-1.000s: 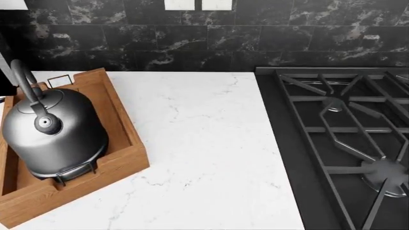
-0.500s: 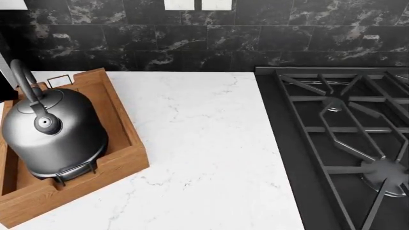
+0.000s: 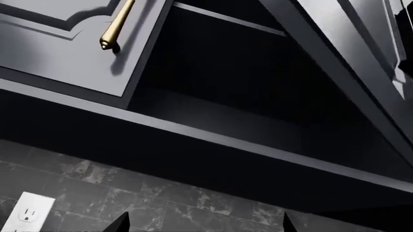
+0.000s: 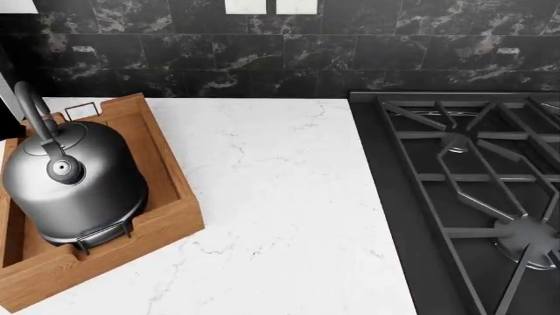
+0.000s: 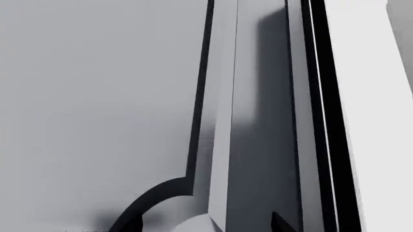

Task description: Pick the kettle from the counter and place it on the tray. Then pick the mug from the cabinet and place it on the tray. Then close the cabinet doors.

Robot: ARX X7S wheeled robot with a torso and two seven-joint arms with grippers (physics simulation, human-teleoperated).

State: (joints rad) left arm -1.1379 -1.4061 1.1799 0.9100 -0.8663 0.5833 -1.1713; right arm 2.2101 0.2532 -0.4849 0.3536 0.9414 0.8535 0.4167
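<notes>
The left gripper (image 3: 205,223) shows only as two dark fingertips at the edge of its wrist view, set well apart with nothing between them, so it stands wide and empty. It is raised toward the upper cabinet (image 3: 213,82), looking up from below at the open compartment. One door (image 3: 58,43) with a brass handle (image 3: 116,26) is shut beside the opening, and a second door edge crosses the other side of the view. The inside is dark. I can make out a shelf line but no mug, so I cannot say where the mug sits. Below the cabinet runs black marbled wall tile with a white socket (image 3: 27,209).

The right gripper is not clearly visible. Its wrist view is filled by a pale grey door panel (image 5: 96,96) and frame seen very close, and only dark slivers at the picture's edge may belong to the fingers, so I cannot tell whether it is wide or narrow.

In the head view only a black bit of the left arm appears, at the left edge. The kettle (image 4: 75,180) stands upright inside the tray (image 4: 170,197), which rests on the table (image 4: 271,197) beside the black hob (image 4: 473,197).

By my reading the first step is done. Still left are fetching the mug, setting it in the little free space beside the kettle, and shutting the cabinet.
</notes>
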